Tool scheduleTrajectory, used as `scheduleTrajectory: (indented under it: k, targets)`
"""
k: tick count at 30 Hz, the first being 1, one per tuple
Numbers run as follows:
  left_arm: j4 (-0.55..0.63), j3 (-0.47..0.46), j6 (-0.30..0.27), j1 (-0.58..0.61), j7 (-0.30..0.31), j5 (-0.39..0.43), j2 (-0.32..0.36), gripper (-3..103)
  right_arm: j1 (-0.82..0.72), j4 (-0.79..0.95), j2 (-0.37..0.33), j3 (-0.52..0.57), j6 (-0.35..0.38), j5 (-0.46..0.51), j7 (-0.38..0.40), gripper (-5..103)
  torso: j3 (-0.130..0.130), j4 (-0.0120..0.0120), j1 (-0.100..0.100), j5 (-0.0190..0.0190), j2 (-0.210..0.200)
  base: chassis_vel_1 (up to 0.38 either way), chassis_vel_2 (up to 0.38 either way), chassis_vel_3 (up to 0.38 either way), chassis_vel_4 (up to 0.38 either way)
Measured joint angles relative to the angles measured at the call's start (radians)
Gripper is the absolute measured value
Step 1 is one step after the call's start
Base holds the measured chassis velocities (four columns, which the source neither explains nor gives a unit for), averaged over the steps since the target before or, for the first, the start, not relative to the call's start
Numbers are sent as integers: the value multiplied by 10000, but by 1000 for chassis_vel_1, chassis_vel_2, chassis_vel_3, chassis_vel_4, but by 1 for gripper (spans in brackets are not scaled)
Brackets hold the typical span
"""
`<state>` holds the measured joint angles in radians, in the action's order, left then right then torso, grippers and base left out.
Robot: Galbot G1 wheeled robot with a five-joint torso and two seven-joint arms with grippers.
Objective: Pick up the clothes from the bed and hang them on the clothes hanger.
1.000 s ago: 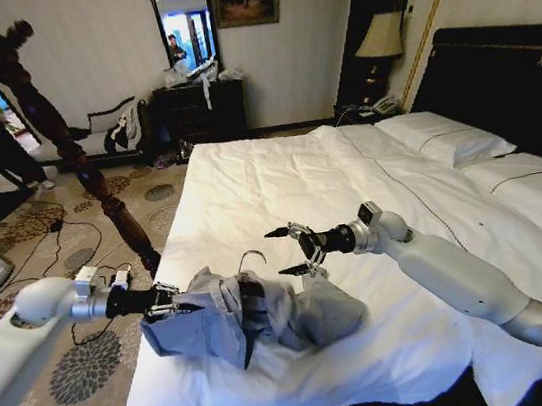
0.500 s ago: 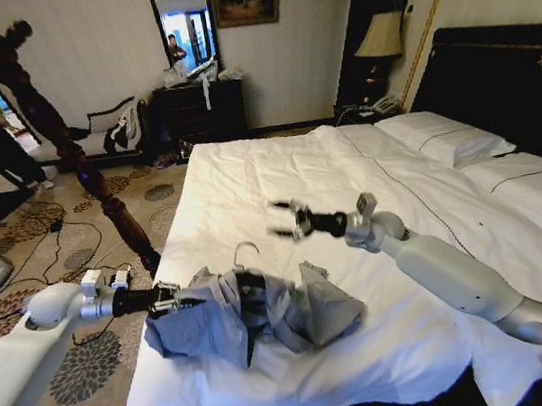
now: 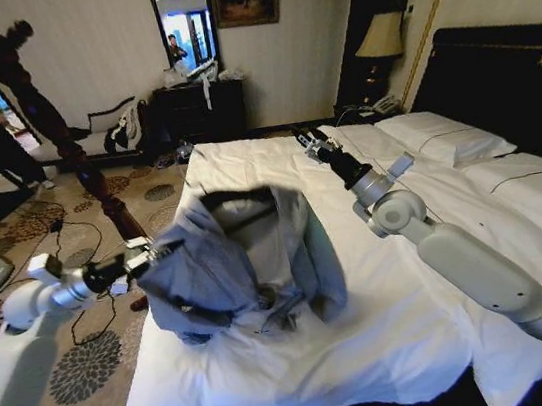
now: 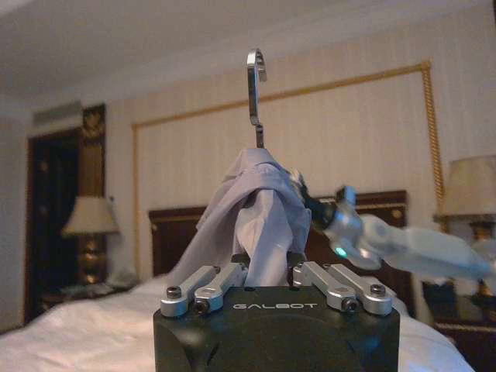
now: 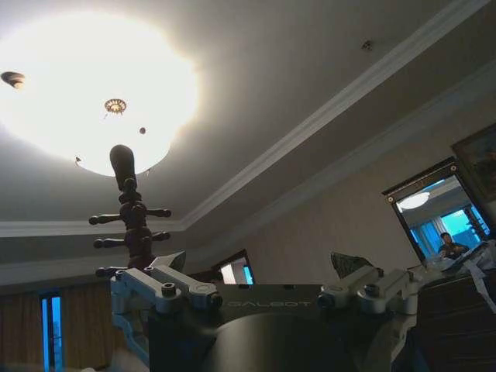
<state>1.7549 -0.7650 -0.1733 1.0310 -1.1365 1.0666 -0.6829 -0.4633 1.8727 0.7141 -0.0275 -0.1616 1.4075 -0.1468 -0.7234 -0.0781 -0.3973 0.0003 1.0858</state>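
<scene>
The grey-blue shirt (image 3: 229,264) hangs in the air above the near left part of the bed (image 3: 402,275), draped over the dark clothes hanger (image 3: 240,196). My left gripper (image 3: 149,252) holds the shirt's fabric at its left side. In the left wrist view the shirt (image 4: 260,209) rises from between the fingers (image 4: 205,280), and the hanger's silver hook (image 4: 256,81) sticks up above it. My right gripper (image 3: 306,140) is raised over the far middle of the bed, apart from the shirt. It is open, with nothing between its fingers (image 5: 167,287).
A tall dark wooden coat stand (image 3: 70,140) rises at the left beside the bed, on patterned carpet with cables. It also shows in the right wrist view as the coat stand (image 5: 128,209). White pillows (image 3: 444,143) and the black headboard (image 3: 506,79) are at the right. A dark dresser (image 3: 199,107) stands against the far wall.
My left gripper has lifted the shirt and hanger off the duvet. My right gripper has swung up and away from the shirt toward the far side of the bed.
</scene>
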Motion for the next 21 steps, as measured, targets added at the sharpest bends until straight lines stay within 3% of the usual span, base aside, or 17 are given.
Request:
scheduleTrajectory:
  k: [4, 7, 9, 10, 13, 17, 21]
  targets:
    - [128, -396, 23, 210, 66, 201, 190, 18, -51, 538, -236, 35, 161, 246, 748, 100, 0, 2, 0, -2, 0, 0, 0, 0, 0]
    - [182, -726, 52, 383, 69, 355, 316, 18, -186, 1839, -734, 248, 1260, 1584, 2410, 100, 1, 4, 0, -6, 0, 0, 0, 0, 0]
    - [192, -759, 53, 391, 69, 367, 317, 18, -223, 2186, -804, 315, 1570, 1943, 2802, 100, 1, 0, 0, -4, 0, 0, 0, 0, 0]
    - [201, -785, 55, 396, 65, 381, 316, 18, -300, 2854, -927, 455, 2216, 2687, 3699, 100, 1, -1, 1, -4, 0, 0, 0, 0, 0]
    - [199, -787, 57, 382, 58, 372, 284, 18, -459, 3996, -1058, 615, 3063, 3813, 5302, 100, 1, 3, 1, -5, 0, 0, 0, 0, 0]
    - [190, -833, 58, 389, 58, 370, 264, 18, -664, 4724, -1189, 629, 3320, 4220, 5956, 100, 1, 1, 1, -4, 1, 0, 0, 0, 0]
    - [240, -864, 58, 401, 53, 392, 263, 18, -886, 4821, -1257, 449, 3211, 3768, 5558, 100, 1, 2, 1, -4, 1, 0, 0, 0, 0]
